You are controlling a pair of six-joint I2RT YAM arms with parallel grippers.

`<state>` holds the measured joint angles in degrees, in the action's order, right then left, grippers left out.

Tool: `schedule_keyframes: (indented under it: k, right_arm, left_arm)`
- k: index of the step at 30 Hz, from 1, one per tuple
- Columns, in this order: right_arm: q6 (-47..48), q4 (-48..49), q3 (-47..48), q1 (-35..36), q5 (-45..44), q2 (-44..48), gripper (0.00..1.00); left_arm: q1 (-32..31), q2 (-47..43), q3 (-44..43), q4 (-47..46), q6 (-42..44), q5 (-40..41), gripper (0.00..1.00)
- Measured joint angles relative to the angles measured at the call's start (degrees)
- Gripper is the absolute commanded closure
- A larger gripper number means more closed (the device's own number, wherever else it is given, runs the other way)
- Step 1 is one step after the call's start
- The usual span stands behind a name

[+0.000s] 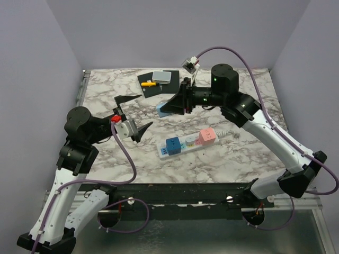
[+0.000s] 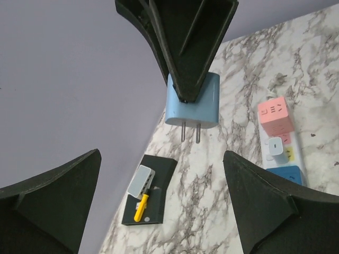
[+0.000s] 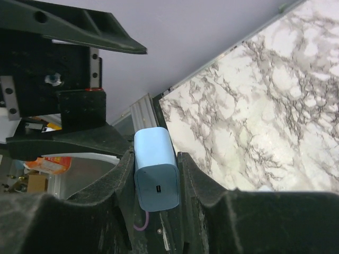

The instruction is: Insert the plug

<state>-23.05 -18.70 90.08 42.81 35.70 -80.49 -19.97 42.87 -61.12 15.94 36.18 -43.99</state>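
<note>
The right gripper (image 1: 170, 106) is clenched on the blue plug (image 3: 155, 170), which is held off the table, beyond the left end of the power strip (image 1: 188, 144). The plug's two bare prongs (image 2: 190, 132) are pointed toward the left gripper (image 1: 144, 111). That gripper is spread wide, grasping nothing, left of the strip. A black mat (image 1: 151, 91) is seen farther beyond the strip.

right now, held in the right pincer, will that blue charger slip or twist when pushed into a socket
Probably stiff: the blue charger looks like a hard moulded shell. Its smooth rounded sides could slip in the right pincer. The thin prongs may bend if pushed crooked.
</note>
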Motion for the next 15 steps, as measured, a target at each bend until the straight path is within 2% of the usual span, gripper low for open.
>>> schedule_keyframes:
  k: [8, 15]
  right_arm:
    - [-2.10, -1.88, 1.60, 0.02, 0.42, -5.53, 0.99]
    - [-5.84, 1.27, 1.77, 0.83, 1.03, -7.13, 0.99]
  left_arm:
    - [0.00, -0.35, 2.25, 0.04, 6.38, -0.02, 0.01]
    - [0.00, -0.33, 3.54, 0.00, 8.17, -0.50, 0.19]
